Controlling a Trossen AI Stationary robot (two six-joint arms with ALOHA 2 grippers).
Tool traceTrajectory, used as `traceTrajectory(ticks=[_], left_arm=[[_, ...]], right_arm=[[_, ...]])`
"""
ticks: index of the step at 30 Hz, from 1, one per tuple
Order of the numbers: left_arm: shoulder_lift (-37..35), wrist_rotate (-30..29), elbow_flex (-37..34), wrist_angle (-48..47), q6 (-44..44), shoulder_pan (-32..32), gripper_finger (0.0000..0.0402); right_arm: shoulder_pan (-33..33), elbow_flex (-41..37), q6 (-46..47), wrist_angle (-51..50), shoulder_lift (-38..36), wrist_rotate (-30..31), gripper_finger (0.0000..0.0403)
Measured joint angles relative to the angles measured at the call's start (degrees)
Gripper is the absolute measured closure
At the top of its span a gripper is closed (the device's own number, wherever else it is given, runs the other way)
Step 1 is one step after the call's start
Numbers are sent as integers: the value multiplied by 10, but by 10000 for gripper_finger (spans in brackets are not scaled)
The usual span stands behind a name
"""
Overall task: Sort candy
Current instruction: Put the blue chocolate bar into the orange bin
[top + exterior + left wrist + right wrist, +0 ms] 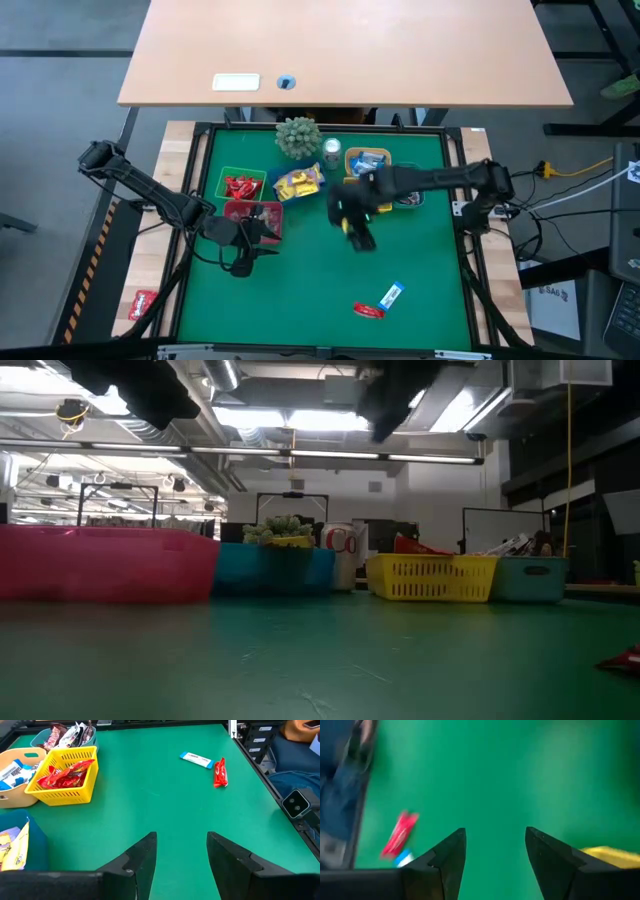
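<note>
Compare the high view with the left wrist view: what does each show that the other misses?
Only the high view shows both arms, the spiky green plant, the silver can and the right gripper over the green mat. Only the left wrist view shows the left gripper up close, jaws open and empty. Both show the loose red-wrapped candy beside the blue-and-white wrapped candy, and the bins.

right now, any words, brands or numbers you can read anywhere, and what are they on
"Co": red letters on the silver can in the low view; the rest is out of sight around the can's curve.
White label on the far desk: too small to read.
Blue-and-white candy and red candy on the mat: print too blurred to read.
Nothing else is readable.
</note>
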Motion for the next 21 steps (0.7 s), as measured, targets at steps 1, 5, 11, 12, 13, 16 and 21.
traceTrajectory(ticks=[1,5,11,12,13,16,21], left_arm=[[0,0,0,0,0,0,241],[0,0,0,0,0,0,241],[0,0,0,0,0,0,241],[0,0,0,0,0,0,241],[0,0,0,0,0,0,241],[0,0,0,0,0,0,241],[0,0,0,0,0,0,241]], right_arm=[[20,0,0,-17,0,0,198],[103,-24,22,-33,0,2,198],[227,-88,123,-29,0,77,198],[245,-99,141,-29,1,88,198],[260,-110,161,-29,1,95,198],[300,-140,208,-21,0,112,198],[344,-196,233,36,1,140,198]])
